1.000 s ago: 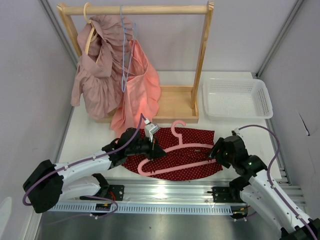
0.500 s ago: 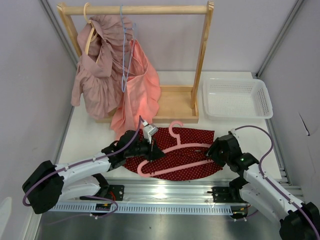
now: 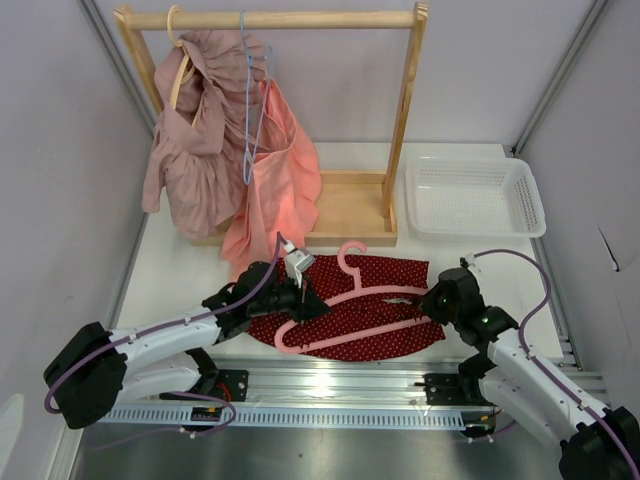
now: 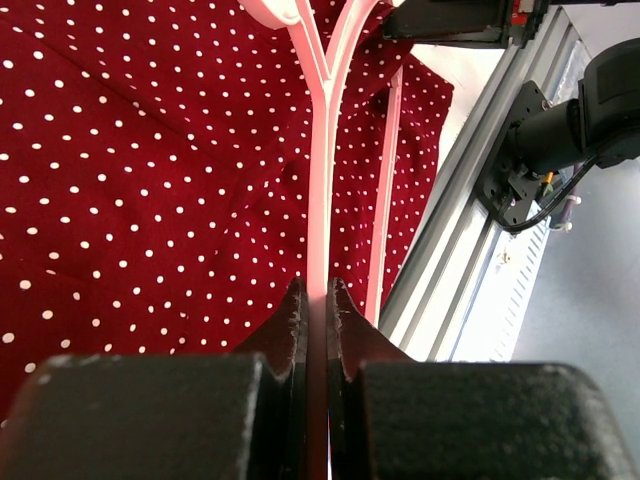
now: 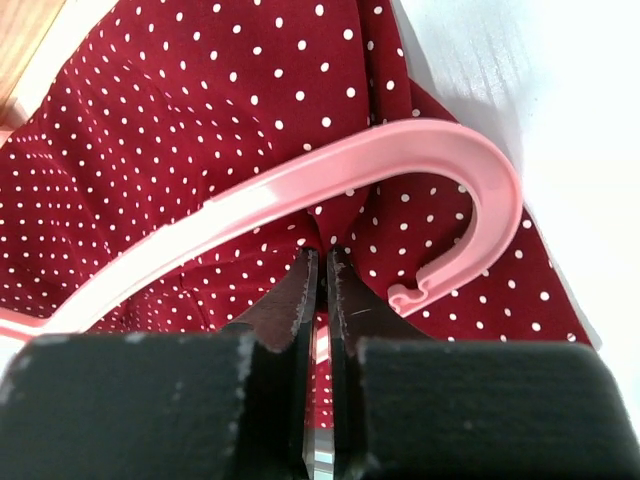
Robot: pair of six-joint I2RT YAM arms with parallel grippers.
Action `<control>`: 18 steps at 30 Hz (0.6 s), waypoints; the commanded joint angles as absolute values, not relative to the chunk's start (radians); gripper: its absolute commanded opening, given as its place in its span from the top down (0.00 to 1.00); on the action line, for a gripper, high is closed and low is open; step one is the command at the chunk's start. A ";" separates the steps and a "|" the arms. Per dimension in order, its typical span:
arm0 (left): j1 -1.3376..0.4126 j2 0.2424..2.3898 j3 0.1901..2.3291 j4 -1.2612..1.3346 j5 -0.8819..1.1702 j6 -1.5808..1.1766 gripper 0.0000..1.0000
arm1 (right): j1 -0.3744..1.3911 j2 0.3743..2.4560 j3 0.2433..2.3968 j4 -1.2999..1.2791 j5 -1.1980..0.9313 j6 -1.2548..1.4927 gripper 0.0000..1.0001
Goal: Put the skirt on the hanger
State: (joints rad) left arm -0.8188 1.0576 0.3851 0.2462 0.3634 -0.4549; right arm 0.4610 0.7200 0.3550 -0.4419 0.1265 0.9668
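The dark red polka-dot skirt [image 3: 385, 343] lies flat on the white table near the front edge. The pink hanger [image 3: 370, 295] lies across it, hook pointing toward the rack. My left gripper [image 3: 303, 293] is shut on the hanger's left arm; in the left wrist view the pink bar [image 4: 318, 180] runs straight out from between the jaws of that gripper [image 4: 317, 288] over the skirt [image 4: 150, 180]. My right gripper [image 3: 432, 303] is at the skirt's right edge. In the right wrist view it [image 5: 322, 250] is shut, pinching a raised fold of skirt [image 5: 200, 100] just under the hanger's curved end [image 5: 470, 170].
A wooden rack [image 3: 405, 120] stands at the back, with a dusty-pink garment [image 3: 195, 150], a salmon garment [image 3: 285, 185] and a light blue wire hanger [image 3: 247, 100] on it. A white basket [image 3: 475, 197] sits back right. A metal rail [image 3: 330, 385] runs along the front edge.
My right gripper moved left onto the skirt's right edge and closed on the cloth. My left gripper stayed shut on the hanger, shifting it only slightly.
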 commanded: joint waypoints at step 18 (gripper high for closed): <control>-0.715 1.037 0.267 0.529 0.416 -0.434 1.00 | 0.462 0.681 0.508 -0.587 0.152 0.927 1.00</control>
